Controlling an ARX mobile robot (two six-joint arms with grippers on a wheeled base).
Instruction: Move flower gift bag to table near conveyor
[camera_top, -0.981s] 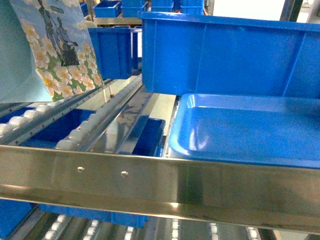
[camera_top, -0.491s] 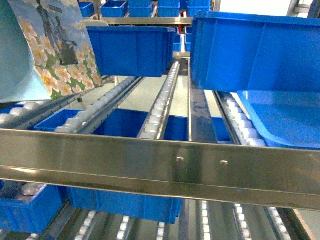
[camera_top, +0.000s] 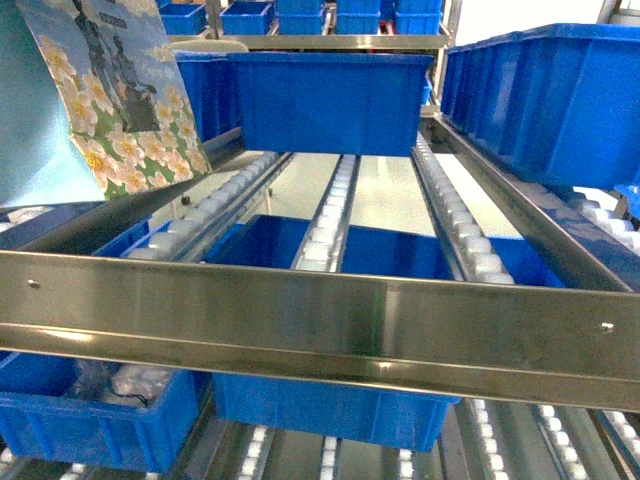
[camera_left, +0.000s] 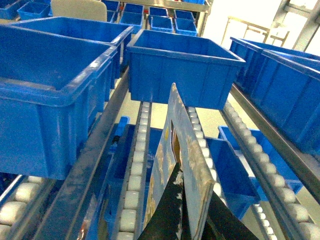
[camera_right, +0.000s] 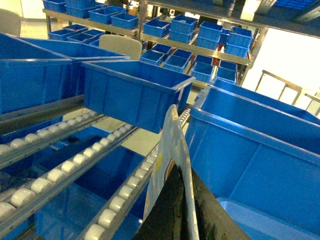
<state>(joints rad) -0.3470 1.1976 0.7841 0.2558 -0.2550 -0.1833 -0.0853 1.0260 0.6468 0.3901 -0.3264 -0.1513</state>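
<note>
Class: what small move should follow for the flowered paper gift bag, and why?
Probably turn the base: the left gripper pinches the flowered paper gift bag, yet only the steel roller conveyor and blue plastic bins show, no table.

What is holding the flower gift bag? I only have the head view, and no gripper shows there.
Observer: The left gripper is shut on the gift bag, pinching its edge.
Operator: Is the right one free?
Observer: No, the right gripper is shut on a pale panel; whether it belongs to the bag, I cannot tell.
Operator: What's under the bag?
Observer: The left wrist view shows conveyor rollers below it, with a blue bin ahead on them.
</note>
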